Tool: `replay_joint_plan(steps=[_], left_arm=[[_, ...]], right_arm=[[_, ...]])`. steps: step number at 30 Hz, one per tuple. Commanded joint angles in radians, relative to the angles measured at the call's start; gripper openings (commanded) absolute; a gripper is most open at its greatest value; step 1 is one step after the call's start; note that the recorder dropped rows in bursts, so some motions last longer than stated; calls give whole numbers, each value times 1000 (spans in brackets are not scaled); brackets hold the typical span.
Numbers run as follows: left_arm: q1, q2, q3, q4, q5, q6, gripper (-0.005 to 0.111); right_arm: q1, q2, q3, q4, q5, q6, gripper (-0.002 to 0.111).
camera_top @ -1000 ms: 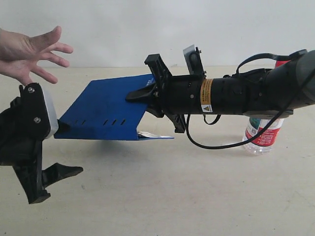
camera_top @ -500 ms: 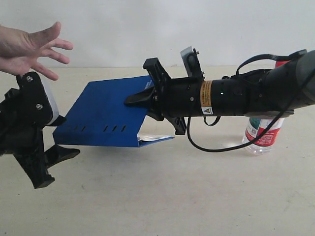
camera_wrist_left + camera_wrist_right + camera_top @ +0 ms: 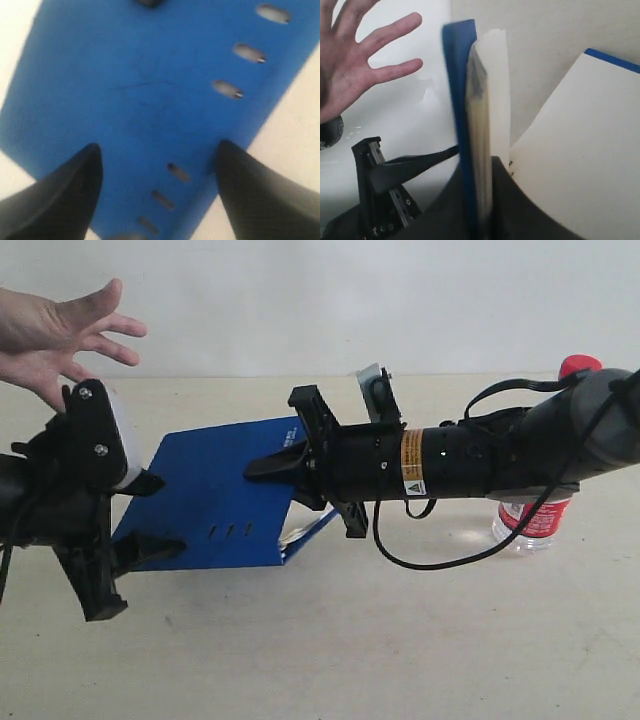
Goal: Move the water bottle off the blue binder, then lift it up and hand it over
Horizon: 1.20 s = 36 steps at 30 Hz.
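Over table (image 3: 400, 640) | right jaws clamp blue binder (image 3: 215, 490) | left jaws apart

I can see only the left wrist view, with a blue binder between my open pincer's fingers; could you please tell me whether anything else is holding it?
Observer: Yes, the right pincer is shut on the blue binder at the edge opposite yours.
Operator: Thank you. Where is the water bottle?
Observer: The water bottle stands upright on the table, off the binder, behind the right arm.
Operator: Is anyone nearby to receive the binder?
Observer: A person's hand is spread open just above the left pincer.
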Motion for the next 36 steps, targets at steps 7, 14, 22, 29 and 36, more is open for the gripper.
replay_joint_plan(steps=[7, 14, 22, 29, 36], left_arm=[[-231, 31, -3, 164, -197, 1, 54], [-330, 41, -3, 224, -454, 1, 51], [-336, 73, -3, 313, -503, 1, 21], [-336, 73, -3, 315, -525, -69, 4], [-336, 47, -3, 315, -559, -208, 4]], right_arm=[[2, -15, -4, 205, -86, 3, 0], [2, -15, -4, 207, -165, 3, 0], [33, -15, -4, 117, -206, 3, 0], [81, -15, -4, 104, -192, 3, 0], [81, -15, -4, -6, -158, -5, 2]])
